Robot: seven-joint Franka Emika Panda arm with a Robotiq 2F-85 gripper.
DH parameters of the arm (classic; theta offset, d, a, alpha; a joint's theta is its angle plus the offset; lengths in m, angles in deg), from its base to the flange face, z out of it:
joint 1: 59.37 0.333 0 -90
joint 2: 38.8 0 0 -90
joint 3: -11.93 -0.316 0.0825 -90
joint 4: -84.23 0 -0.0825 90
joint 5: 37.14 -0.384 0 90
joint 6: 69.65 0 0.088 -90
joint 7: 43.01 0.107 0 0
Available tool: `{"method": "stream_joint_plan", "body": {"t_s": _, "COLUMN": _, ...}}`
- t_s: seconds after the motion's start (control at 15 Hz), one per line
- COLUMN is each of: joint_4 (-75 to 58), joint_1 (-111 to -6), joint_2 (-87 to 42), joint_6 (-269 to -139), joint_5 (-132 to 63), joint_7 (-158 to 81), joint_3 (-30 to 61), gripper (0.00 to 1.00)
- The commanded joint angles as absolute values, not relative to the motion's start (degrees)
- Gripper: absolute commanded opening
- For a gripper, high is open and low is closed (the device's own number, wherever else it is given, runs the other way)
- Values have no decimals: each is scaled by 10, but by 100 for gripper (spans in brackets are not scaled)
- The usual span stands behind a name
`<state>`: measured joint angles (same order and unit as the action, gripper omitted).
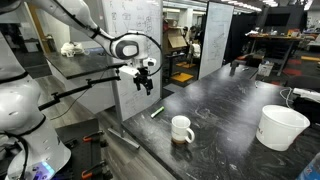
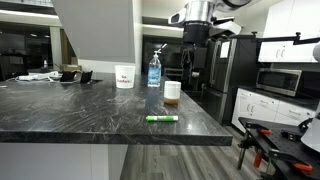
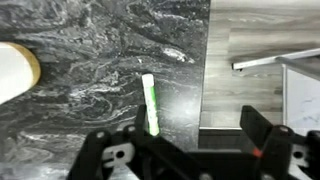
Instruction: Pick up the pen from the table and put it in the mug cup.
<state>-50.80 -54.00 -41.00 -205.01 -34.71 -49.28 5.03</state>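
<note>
The green pen (image 1: pixel 157 112) with a pale end lies flat on the black table (image 1: pixel 225 105) near its edge; it also shows in the other exterior view (image 2: pixel 162 118) and in the wrist view (image 3: pixel 151 103). The white mug cup (image 1: pixel 182 129) stands upright a short way beyond it, seen too in an exterior view (image 2: pixel 172 92) and at the left edge of the wrist view (image 3: pixel 14 68). My gripper (image 1: pixel 144 80) is open and empty, hanging above the table edge near the pen. In the wrist view its fingers (image 3: pixel 180 135) spread wide, the pen by the left finger.
A large white bucket (image 1: pixel 282 126) stands farther along the table. A blue spray bottle (image 2: pixel 154 68) stands behind the mug. A white whiteboard panel (image 1: pixel 137 50) stands beside the arm. The table edge drops to a wooden floor (image 3: pixel 260 35).
</note>
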Motion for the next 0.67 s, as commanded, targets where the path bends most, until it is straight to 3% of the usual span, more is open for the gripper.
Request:
{"method": "stream_joint_plan", "body": {"t_s": 0.0, "joint_4": -447, "joint_1": -529, "joint_2": -336, "joint_6": -2043, "joint_5": -314, "joint_7": -511, "joint_3": 47, "gripper": 100}}
{"method": "stream_joint_plan", "body": {"t_s": 0.6, "joint_4": -343, "joint_1": -532, "joint_2": -185, "joint_6": -2050, "joint_5": -300, "joint_7": -547, "joint_3": 47, "gripper": 100}}
